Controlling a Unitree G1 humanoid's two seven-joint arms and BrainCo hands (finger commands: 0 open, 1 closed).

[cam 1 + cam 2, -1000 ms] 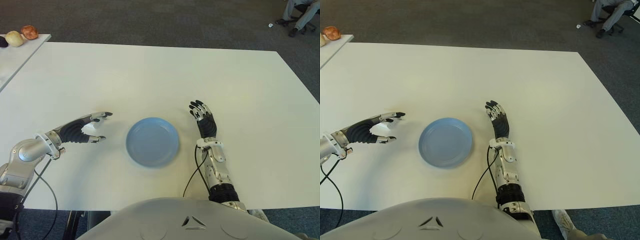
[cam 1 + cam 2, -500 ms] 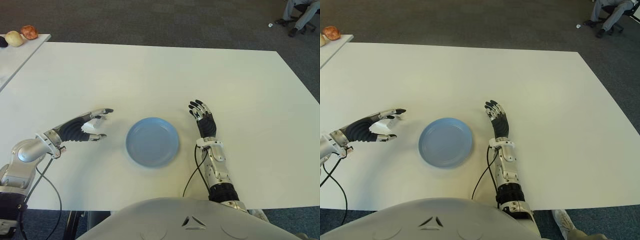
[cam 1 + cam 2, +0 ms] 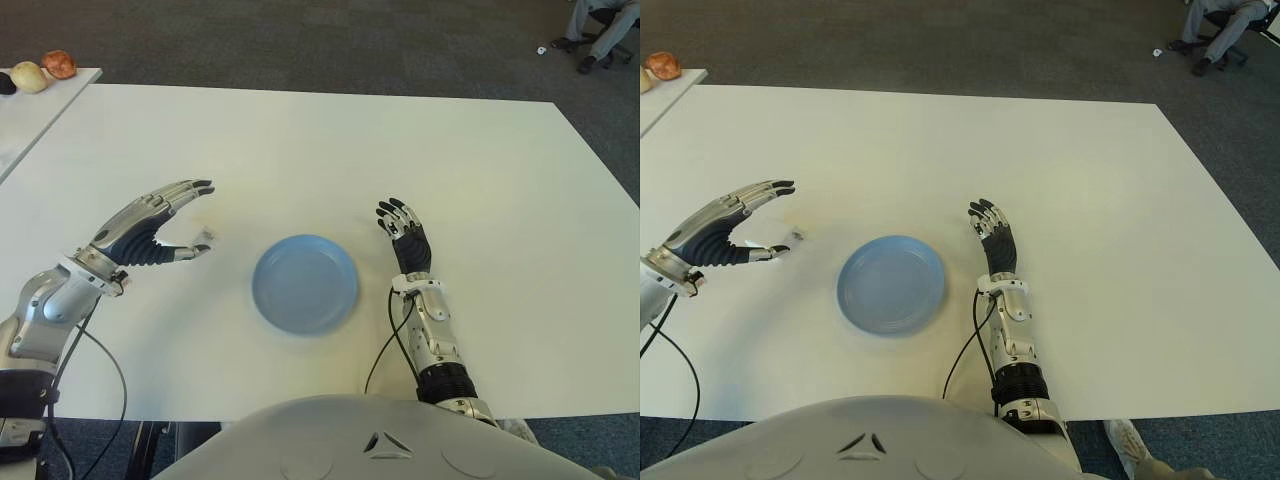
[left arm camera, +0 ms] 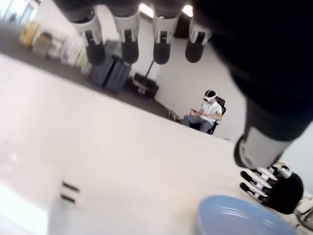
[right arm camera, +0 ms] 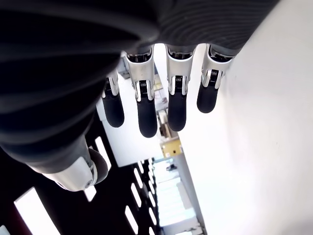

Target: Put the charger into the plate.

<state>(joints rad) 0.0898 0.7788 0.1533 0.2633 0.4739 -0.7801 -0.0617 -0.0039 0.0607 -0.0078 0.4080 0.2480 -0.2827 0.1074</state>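
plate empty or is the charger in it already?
Empty. The blue plate shows only bare surface. The white charger lies on the table under the open left hand.

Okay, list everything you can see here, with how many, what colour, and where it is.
White plug-in charger: one, white, on the table beneath the left hand, left of the plate.
Round blue plate: one, blue, table centre, nothing in it.
Large white table: one, white, before the robot.
Side table: one, white, far left.
Round items: three, orange-red, pale yellow, dark, on the side table.
Seated person: one, far right, on the carpet.
Carpet: dark grey.
Left hand: open, raised left of the plate.
Right hand: open, right of the plate.
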